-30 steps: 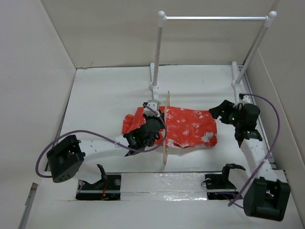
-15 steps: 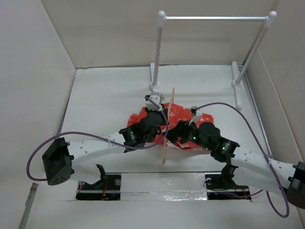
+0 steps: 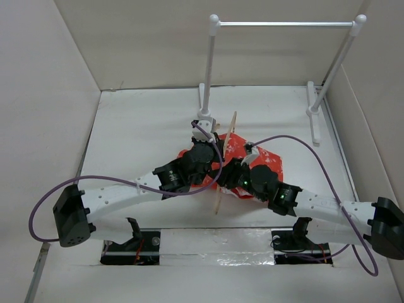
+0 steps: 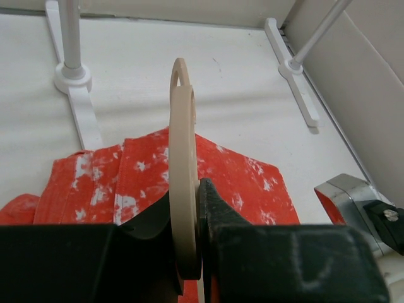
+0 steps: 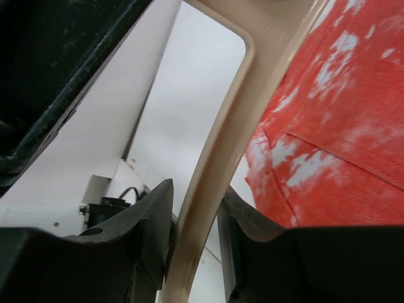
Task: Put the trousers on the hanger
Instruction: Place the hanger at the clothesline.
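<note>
The hanger [image 3: 218, 201] stands on edge over the table, hook toward the rack. My left gripper [image 3: 211, 161] is shut on its flat sides, which the left wrist view shows as pads pressed on the beige hanger [image 4: 183, 158] at the left gripper [image 4: 187, 189]. The red-orange trousers [image 3: 266, 156] lie bunched on the table under and to the right of the hanger. From the right, my right gripper [image 3: 228, 177] is closing its jaws round the hanger's lower bar [image 5: 233, 126]. The right gripper [image 5: 197, 189] sits beside the trousers [image 5: 334, 126]. Trousers [image 4: 240, 183] spread behind the hanger.
A white-posted rack with a metal bar [image 3: 284, 24] stands at the back, its feet [image 3: 204, 113] just beyond the hanger's hook. White walls close in the table on both sides. Purple cables loop from both arms. The right arm's wrist [image 4: 353, 196] is close to the left gripper.
The right arm swung in from the back right to the hanger and its jaws are closing round the lower bar. The left arm lifted and tilted the hanger slightly toward the rack.
</note>
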Robot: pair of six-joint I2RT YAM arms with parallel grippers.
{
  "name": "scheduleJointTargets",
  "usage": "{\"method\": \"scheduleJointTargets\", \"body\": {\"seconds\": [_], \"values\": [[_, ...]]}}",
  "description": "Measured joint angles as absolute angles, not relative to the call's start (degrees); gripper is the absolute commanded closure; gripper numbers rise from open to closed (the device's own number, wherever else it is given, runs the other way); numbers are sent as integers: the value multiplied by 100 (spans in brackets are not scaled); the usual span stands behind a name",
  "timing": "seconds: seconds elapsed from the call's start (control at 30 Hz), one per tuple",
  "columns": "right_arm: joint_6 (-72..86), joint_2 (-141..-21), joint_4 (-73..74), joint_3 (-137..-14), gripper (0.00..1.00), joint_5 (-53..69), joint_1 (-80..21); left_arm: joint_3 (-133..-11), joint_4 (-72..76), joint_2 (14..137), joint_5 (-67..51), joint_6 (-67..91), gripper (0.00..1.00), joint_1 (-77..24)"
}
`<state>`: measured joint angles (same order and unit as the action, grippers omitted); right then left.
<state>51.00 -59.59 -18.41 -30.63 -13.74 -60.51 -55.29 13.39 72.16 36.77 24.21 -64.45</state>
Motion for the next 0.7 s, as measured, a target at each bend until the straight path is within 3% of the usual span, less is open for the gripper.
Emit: {"method": "scheduleJointTargets", "body": {"seconds": [0.23,0.27,0.33,0.37,0.43,0.47,0.57,0.7], "values": [[5487,-5867,-2084,-3015,91,-1651,-6023,-5850,1299,7199,3634,2357,100,-6445],[5540,-5837,-2156,-3015,93,-1643,-6018,-5907,1288,7199,3621,2338,84,-6442],[5677,-5769,-2283,-3015,98,-1553,-5988,-6036,1299,7199,3553,2320,71,-6445],[5739,-5736,-2338,-3011,99,-1494,-5966,-6152,1308,7201,3489,2300,59,-6447],[5900,-5660,-2488,-2967,100,-1400,-5920,-6420,1396,7199,3420,2268,47,-6451],[5988,-5610,-2563,-2930,100,-1341,-5883,-6565,1459,7188,3382,2244,36,-6451],[6263,-5463,-2724,-2877,100,-1162,-5745,-6775,1667,7019,3288,2163,25,-6451],[6499,-5271,-2805,-2877,100,-803,-5297,-6775,1747,6536,3218,2067,22,-6390]]}}
